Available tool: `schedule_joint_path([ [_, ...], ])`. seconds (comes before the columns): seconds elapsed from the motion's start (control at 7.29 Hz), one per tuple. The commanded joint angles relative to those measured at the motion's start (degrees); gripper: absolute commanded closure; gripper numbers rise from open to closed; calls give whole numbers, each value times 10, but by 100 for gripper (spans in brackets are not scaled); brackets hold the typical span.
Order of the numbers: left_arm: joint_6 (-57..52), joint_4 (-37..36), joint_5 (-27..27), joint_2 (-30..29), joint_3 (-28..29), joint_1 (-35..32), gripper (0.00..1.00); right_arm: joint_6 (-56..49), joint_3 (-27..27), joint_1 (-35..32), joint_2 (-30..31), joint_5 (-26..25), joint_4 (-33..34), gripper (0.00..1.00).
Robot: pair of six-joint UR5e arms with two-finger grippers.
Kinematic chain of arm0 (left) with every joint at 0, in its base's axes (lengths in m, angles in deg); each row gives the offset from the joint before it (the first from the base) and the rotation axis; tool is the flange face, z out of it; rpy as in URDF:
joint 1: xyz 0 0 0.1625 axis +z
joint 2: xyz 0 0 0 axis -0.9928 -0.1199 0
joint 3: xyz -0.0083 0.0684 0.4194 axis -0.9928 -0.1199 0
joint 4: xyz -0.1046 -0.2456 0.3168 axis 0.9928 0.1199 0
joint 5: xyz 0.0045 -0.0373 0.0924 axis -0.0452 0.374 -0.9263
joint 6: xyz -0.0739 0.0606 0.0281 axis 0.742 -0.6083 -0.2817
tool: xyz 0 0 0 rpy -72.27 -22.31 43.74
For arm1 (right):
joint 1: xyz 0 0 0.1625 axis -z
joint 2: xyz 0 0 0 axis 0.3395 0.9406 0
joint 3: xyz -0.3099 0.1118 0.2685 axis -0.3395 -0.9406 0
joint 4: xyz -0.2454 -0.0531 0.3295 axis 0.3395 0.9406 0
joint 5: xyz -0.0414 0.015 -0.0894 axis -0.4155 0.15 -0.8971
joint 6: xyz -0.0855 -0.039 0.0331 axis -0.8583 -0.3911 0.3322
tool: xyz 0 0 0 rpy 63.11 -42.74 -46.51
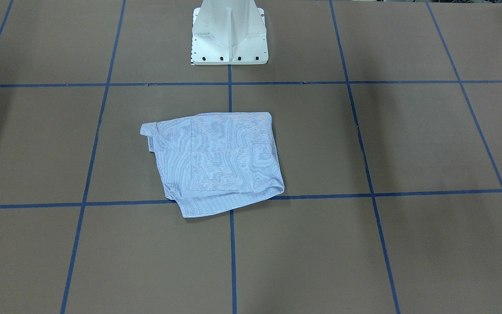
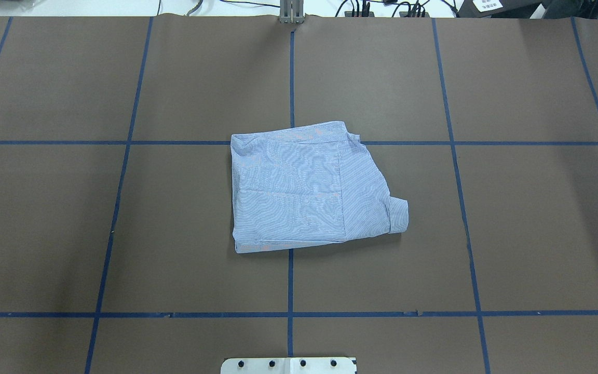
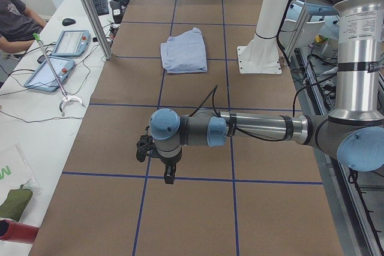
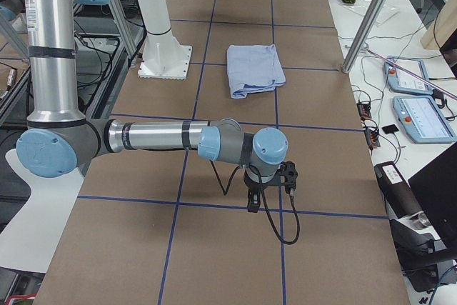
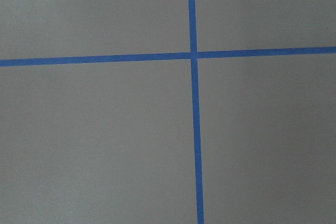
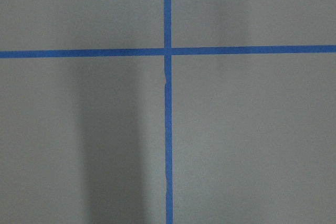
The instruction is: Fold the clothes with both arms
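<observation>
The folded shirt (image 2: 309,187) lies flat in the middle of the desk (image 2: 527,234) with bare brown surface on all four sides, open to a reach from either end. The white pedestal (image 1: 229,35) stands near it on the robot's side, and a metal post (image 3: 90,13) rises at the operators' edge. The left arm (image 3: 258,129) and the right arm (image 4: 157,136) each stretch low over one end, well apart from the shirt

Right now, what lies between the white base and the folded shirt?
Between base and shirt, only bare table and blue tape, shown in the front-facing view.
</observation>
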Motion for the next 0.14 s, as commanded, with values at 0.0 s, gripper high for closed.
schedule_joint_path([
  [0.0,-1,0,0,-1,1,0,1,-1,0,0,-1,0,0,0],
])
